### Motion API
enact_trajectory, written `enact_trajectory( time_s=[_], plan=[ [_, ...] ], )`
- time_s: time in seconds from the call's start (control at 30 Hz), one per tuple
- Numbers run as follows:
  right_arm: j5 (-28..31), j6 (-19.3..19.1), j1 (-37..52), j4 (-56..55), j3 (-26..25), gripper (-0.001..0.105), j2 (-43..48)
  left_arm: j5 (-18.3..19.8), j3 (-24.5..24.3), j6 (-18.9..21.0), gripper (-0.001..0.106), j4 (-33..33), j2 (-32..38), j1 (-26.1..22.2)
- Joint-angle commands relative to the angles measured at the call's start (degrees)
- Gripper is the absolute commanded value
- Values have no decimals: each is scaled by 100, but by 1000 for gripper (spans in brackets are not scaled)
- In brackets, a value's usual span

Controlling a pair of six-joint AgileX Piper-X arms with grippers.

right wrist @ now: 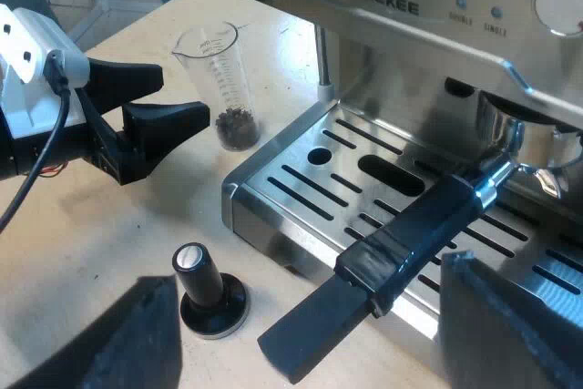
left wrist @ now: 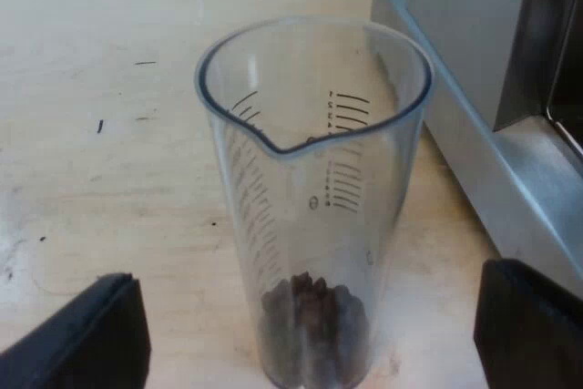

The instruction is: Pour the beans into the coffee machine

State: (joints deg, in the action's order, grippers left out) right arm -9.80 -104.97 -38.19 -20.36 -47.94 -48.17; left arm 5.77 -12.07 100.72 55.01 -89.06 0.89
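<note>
Your left gripper: fingers spread wide, still short of measuring glass, touching neither wall, holding nothing. Not yet set for squeeze, by my judgement. Glass upright on table, just beside espresso machine. Beans form shallow layer at glass bottom. Your right gripper: wide open, empty, well apart from glass, above tamper and holder handle.
</note>
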Motion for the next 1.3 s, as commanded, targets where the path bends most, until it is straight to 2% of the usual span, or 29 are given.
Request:
enact_trajectory(
  time_s=[0.03, 0.67, 0.83, 1.1, 1.17, 1.23, 1.3],
  plan=[
    [-118, -29, -6, 87, -74, 62, 35, -99, -63, 80, 86, 148, -49, 25],
    [-198, -29, -6, 87, -74, 62, 35, -75, -989, 87, 86, 228, -834, 25],
    [-198, -29, -6, 87, -74, 62, 35, -75, -1236, 100, 86, 81, -968, 25],
    [-198, -29, -6, 87, -74, 62, 35, -75, -1328, 100, 85, -110, -968, 25],
    [-198, -29, -6, 87, -74, 62, 35, -75, -1328, 100, 78, -110, -968, 25],
    [-198, -29, -6, 87, -74, 62, 35, -75, -1328, 100, 60, -110, -968, 25],
    [-198, -29, -6, 87, -74, 62, 35, -59, -1328, 100, 47, -110, -968, 25]
  ],
)
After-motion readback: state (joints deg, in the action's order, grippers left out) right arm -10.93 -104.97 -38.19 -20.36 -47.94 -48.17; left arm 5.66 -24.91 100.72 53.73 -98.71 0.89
